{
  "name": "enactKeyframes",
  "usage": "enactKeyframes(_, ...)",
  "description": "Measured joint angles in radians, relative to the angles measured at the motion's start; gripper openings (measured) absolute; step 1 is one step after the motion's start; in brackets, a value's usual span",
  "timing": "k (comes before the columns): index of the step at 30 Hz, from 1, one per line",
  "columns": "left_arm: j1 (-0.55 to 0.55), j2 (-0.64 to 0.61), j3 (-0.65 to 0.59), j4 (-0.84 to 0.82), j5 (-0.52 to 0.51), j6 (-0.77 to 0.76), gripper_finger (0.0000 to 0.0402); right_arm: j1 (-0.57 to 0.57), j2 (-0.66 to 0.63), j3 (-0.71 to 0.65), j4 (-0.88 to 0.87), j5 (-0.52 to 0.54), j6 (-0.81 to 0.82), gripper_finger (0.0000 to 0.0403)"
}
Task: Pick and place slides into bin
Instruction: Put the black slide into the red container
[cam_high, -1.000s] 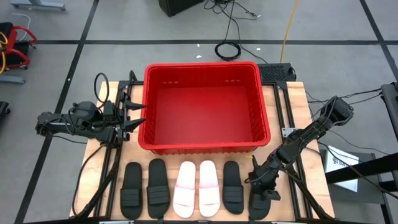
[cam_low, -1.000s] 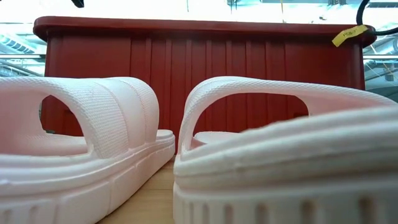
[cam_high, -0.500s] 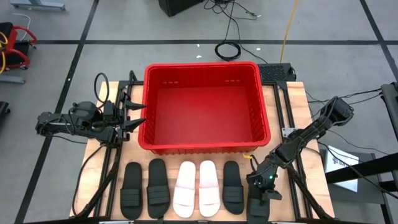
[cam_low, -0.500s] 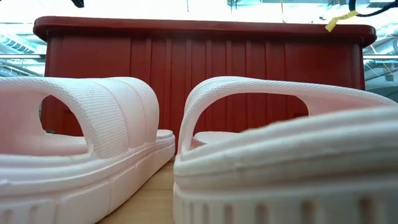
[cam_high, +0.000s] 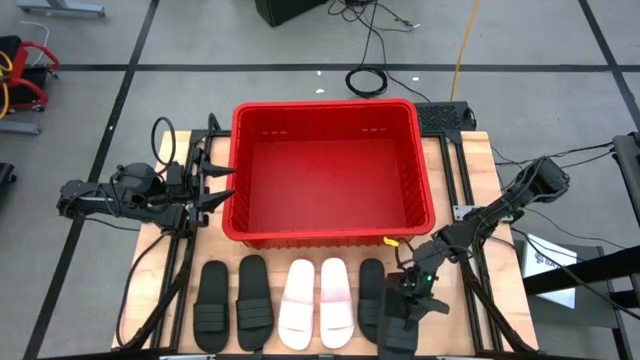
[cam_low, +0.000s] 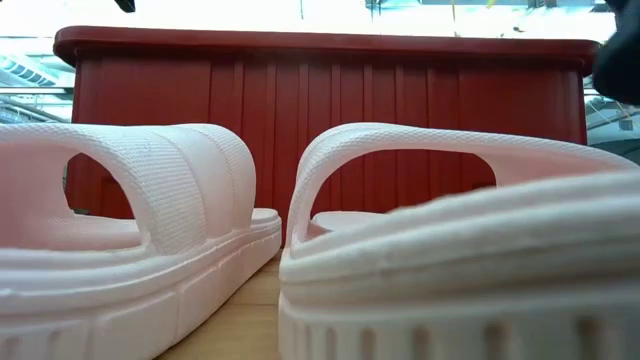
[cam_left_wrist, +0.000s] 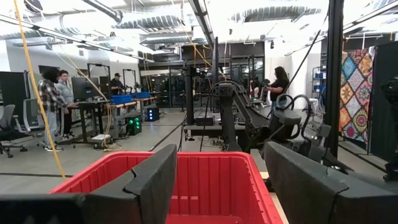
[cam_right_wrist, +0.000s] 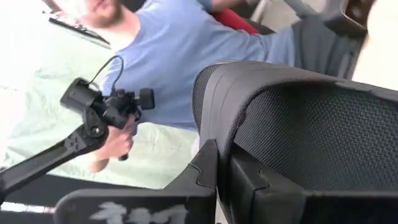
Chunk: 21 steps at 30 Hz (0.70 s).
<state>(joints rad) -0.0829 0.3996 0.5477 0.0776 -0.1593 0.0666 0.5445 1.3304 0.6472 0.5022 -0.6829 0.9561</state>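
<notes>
Grey floor with dark tape lines all around, and in the middle a wooden table (cam_high: 483, 165). On the far half of the table stands a large rectangular red plastic bin (cam_high: 325, 104) with ribbed walls, with no slide inside. In front of the bin, along the near edge, lies a row of open-toe slides with wide ribbed straps: two black slides (cam_high: 211, 305) on the left side, then two white slides (cam_high: 298, 305) side by side, then one more black slide (cam_high: 372, 300). All five flat on the wood, close to each other, near the bin wall but apart from it.

At the right end of the row, right gripper (cam_high: 408, 300) clenched on the sixth black slide (cam_high: 392, 335), just beside the fifth one. Seen from the right wrist, the dark textured slide (cam_right_wrist: 311, 137) fills the space just past the closed fingers (cam_right_wrist: 208, 177); behind it a person in a blue shirt (cam_right_wrist: 180, 68).

Left gripper (cam_high: 205, 185) waits at the left side of the bin, fingers spread wide, grasping nothing, pointing over the red rim (cam_left_wrist: 205, 180).

From the low view, only the two white slides up close, with the red wall (cam_low: 330, 90) behind.
</notes>
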Motion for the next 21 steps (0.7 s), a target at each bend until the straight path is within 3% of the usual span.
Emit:
enactKeyframes(10, 0.000, 0.000, 0.000, 0.000, 0.000, 0.003, 0.0250, -0.045, 0.000, 0.087, -0.005, -0.015, -0.292, 0.0004)
enactKeyframes(21, 0.000, 0.000, 0.000, 0.000, 0.000, 0.003, 0.0250, -0.105, 0.000, 0.159, -0.005, -0.032, -0.769, 0.0004)
